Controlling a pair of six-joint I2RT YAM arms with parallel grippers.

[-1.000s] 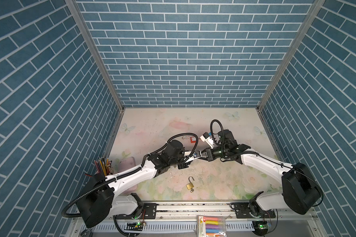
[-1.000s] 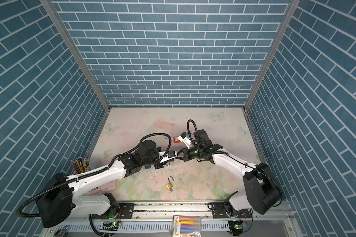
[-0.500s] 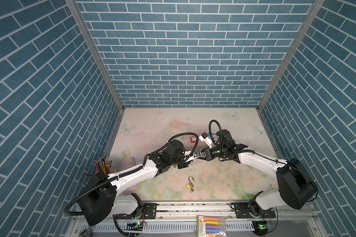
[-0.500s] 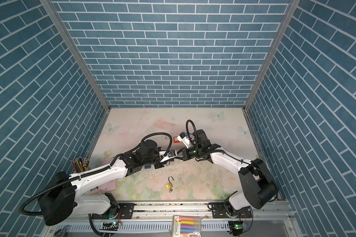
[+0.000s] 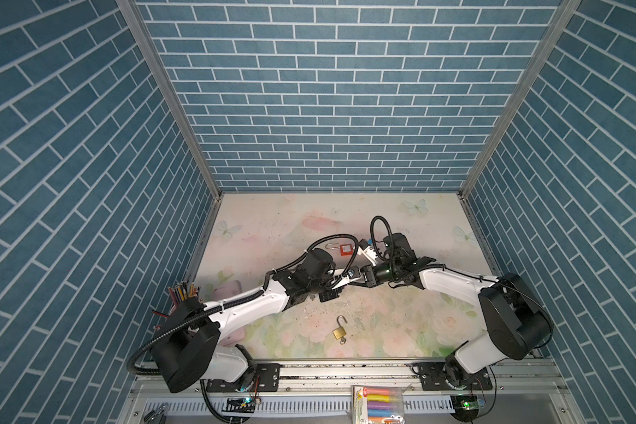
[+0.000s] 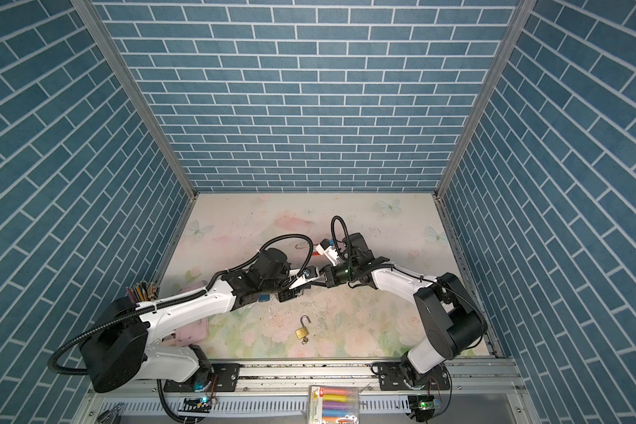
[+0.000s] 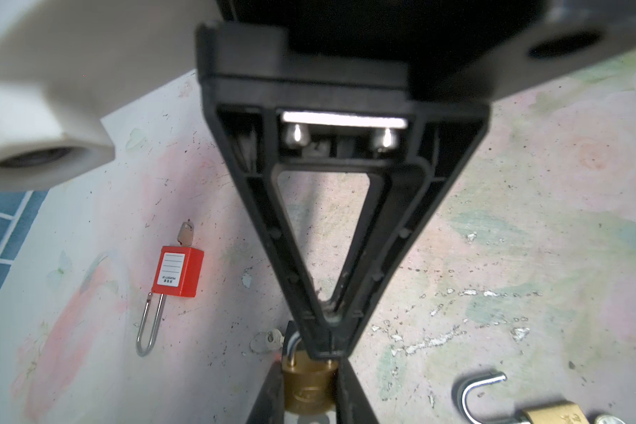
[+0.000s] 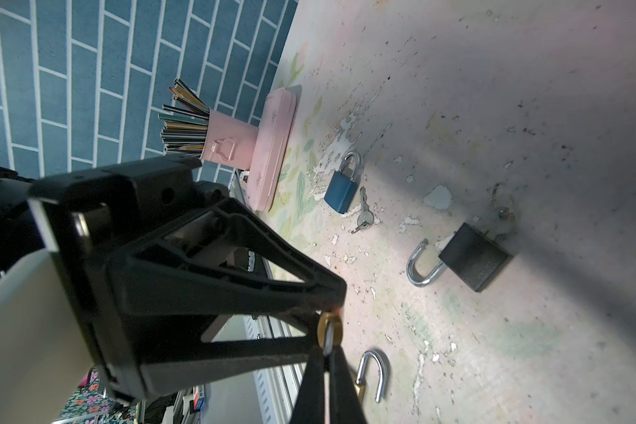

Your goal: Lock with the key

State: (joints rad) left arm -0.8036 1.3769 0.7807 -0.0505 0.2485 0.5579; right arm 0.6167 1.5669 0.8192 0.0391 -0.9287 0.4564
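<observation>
Lying nearest, an open-shackled brass padlock [image 5: 339,332] rests on the floral table [image 5: 401,330]. Beyond it, the left gripper [image 7: 309,370] clamps the small brass padlock [image 7: 307,385], and the right gripper [image 7: 325,350], jaws pressed together, pinches its shackle end. A red plastic padlock [image 7: 179,273] lies farther.

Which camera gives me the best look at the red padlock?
Left wrist: the red padlock shows whole there, with its label, shackle and key. In both top views it is small and its label unreadable. The right wrist view misses it.
</observation>
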